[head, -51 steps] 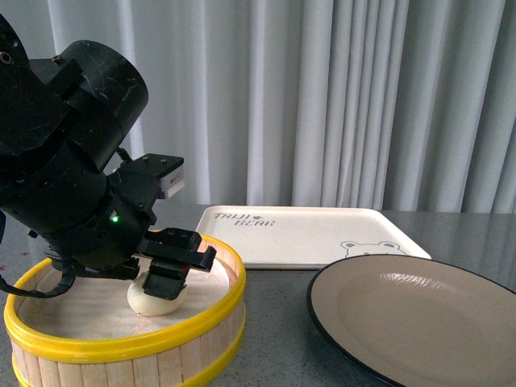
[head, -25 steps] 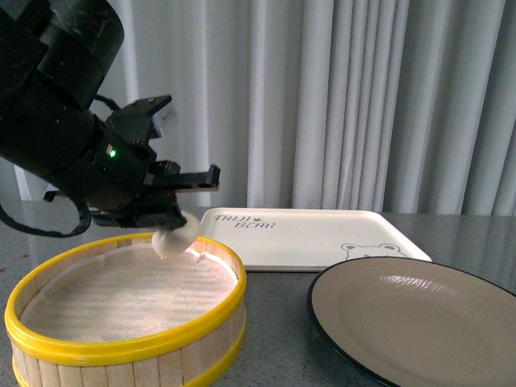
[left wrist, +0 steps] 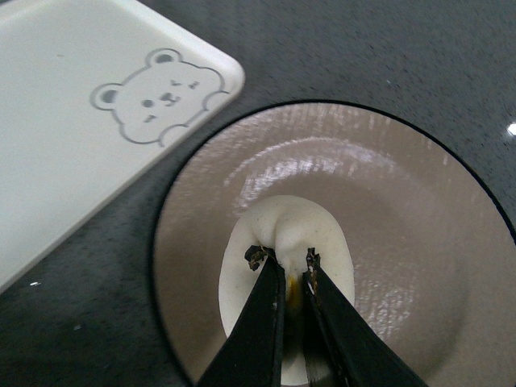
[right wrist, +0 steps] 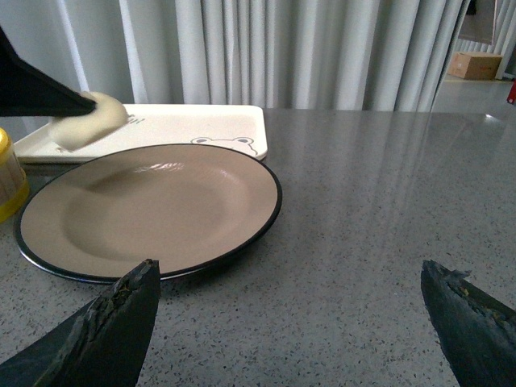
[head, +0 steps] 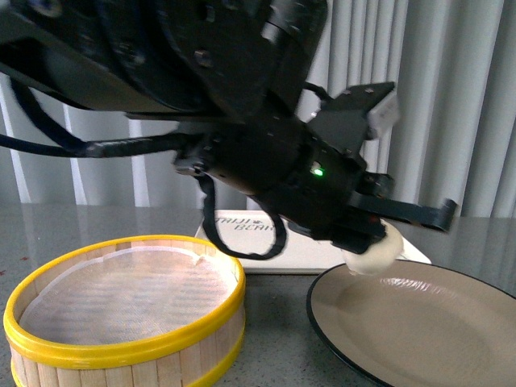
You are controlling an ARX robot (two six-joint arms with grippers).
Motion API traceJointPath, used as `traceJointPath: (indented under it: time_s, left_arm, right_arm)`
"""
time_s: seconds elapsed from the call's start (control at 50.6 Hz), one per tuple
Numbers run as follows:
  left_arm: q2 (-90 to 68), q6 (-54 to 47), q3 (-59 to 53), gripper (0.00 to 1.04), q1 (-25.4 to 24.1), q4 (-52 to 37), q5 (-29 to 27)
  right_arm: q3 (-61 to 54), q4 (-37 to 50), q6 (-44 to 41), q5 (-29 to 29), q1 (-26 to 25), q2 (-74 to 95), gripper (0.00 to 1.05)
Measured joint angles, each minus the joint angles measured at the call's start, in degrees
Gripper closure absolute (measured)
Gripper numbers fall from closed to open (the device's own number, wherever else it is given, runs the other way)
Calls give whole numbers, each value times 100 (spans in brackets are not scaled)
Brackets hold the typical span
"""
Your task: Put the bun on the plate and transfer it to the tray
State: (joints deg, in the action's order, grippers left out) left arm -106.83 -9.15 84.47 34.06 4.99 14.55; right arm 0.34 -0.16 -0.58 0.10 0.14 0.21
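Left wrist view: the left fingers [left wrist: 260, 322], pinched nearly closed, grip the steamed bun [left wrist: 284, 230], held clear above the beige plate [left wrist: 403, 218], which lies directly beneath them; a straight descent should land it.

Yellow-rimmed wooden steamer basket [head: 129, 348] on grey table [head: 274, 322], pale curtain [head: 484, 97] behind
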Motion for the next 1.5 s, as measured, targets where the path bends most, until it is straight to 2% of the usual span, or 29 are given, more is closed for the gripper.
traceJointPath:
  time_s: [0.296, 0.474, 0.83, 0.909, 1.028, 1.107, 1.344, 1.423, 1.443, 1.502]
  left_arm:
    - [-706, -118, 881, 101, 643, 909, -354]
    - [-1060, -201, 1215, 101, 791, 1303, -855]
    - [-1329, 66, 1467, 101, 833, 1338, -1064]
    - [-1366, 160, 1506, 88, 839, 1349, -1204]
    - [-1379, 284, 1510, 71, 844, 1351, -1113]
    - [-1381, 422, 1526, 55, 861, 1353, -1108]
    - [-1381, 647, 1637, 23, 922, 1384, -988]
    - [-1381, 688, 1700, 7, 929, 1412, -988]
    - [-1379, 688, 1711, 5, 929, 1412, -990]
    - [-1377, 782, 1735, 7, 892, 1410, -988]
  right_arm:
    - [-2, 0, 0, -2, 0, 0, 9]
    - [-2, 0, 0, -2, 0, 0, 9]
    - [-2, 0, 0, -2, 0, 0, 9]
    - [-2, 0, 0, 0, 0, 0, 9]
    - [-2, 0, 0, 0, 0, 0, 9]
    - [-2, 0, 0, -2, 0, 0, 9]
    - [-2, 0, 0, -2, 0, 0, 9]
    - [-2, 0, 0, -2, 0, 0, 9]
    - [-2, 0, 0, -2, 0, 0, 9]
    - [0, 0, 0, -2, 0, 0, 9]
